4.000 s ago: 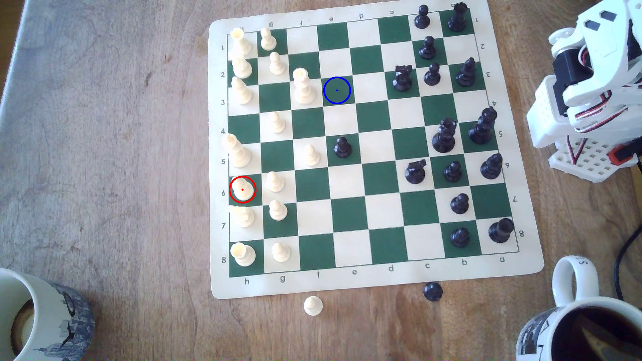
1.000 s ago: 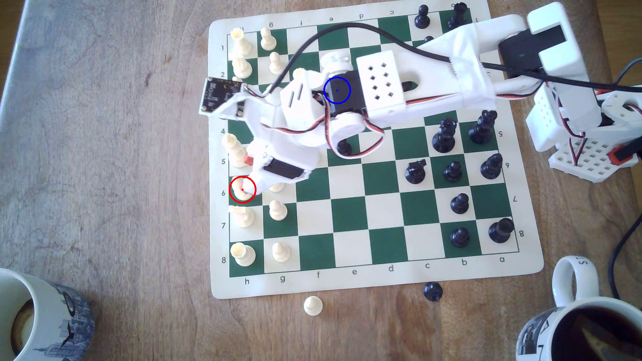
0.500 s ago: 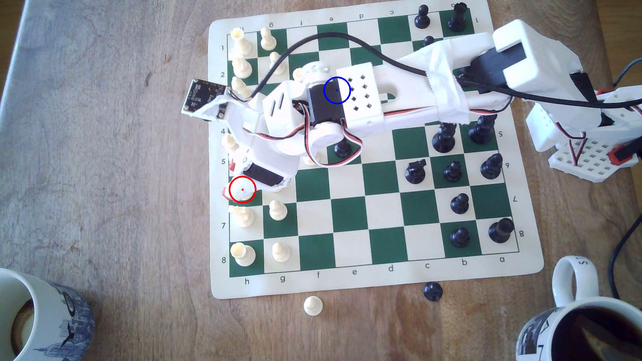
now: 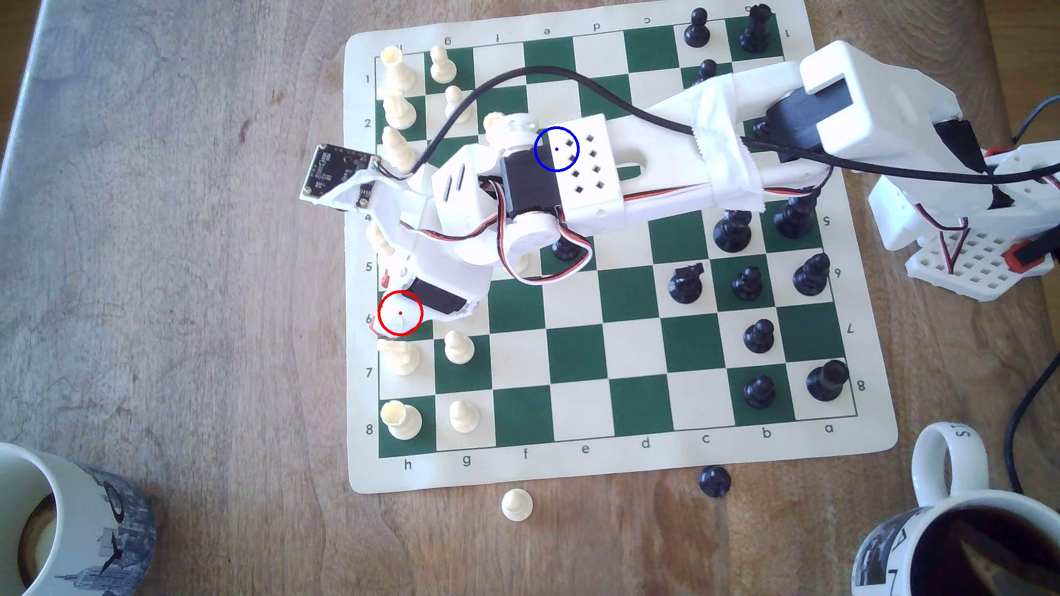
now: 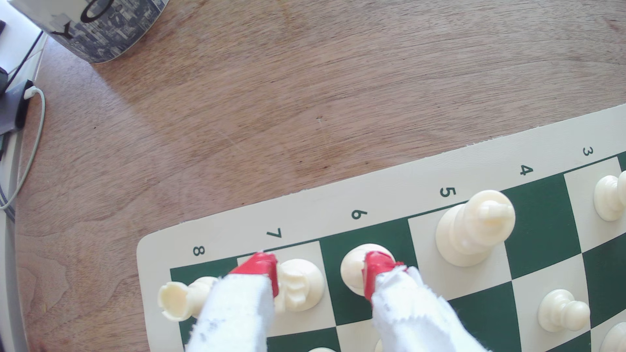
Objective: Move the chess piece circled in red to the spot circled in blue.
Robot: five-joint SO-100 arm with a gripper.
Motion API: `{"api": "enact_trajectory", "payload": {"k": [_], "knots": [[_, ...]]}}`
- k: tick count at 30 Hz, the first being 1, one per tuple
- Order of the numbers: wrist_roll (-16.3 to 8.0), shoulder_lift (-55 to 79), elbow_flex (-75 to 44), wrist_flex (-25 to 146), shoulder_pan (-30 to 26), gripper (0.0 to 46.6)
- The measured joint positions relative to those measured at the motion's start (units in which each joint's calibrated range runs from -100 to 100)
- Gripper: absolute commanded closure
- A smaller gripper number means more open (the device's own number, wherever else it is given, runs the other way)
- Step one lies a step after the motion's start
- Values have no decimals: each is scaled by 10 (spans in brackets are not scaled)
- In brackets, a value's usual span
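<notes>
The wooden table [image 4: 172,229] carries a green-and-cream chess mat [image 4: 631,464]. Its border is printed with the numbers 1 to 8 down the sides and the letters h to a along the 6 o'clock edge in the exterior view. The white arm [image 4: 659,155] reaches in from 3 o'clock across the mat, with a black cable looped over it. Its perforated housing covers the spot circled in blue, so that square cannot be seen.

Two skyline-printed mugs stand off the mat: one [image 4: 74,516] at 8 o'clock, showing the letters "Y" and "O" in the wrist view, and one [image 4: 883,550] at 4 o'clock holding dark liquid. A cream pawn [image 4: 516,504] and a black pawn [image 4: 714,480] lie on the wood at 6 o'clock, just below the mat.

The chess piece circled in red [image 5: 350,270] stands upright on the green h-file square beside the numeral 6, at the mat's 9 o'clock edge. It sits between a tall cross-topped piece [image 5: 474,230] on row 5 and a carved piece [image 5: 299,284] on row 7.

The gripper [image 5: 318,274] is partly open and holds nothing. One cloth-wrapped, red-tipped finger [image 5: 377,270] overlaps the circled piece; whether they touch I cannot tell. The other finger [image 5: 259,270] is beside the row-7 piece
</notes>
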Motion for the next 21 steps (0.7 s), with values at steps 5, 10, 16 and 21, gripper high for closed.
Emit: {"api": "enact_trajectory", "payload": {"k": [5,10,16,21], "knots": [[4,3,-3,0,12,328],[10,3,-3,0,14,329],[10,28,-21,-5,14,332],[11,30,-35,-5,14,334]]}}
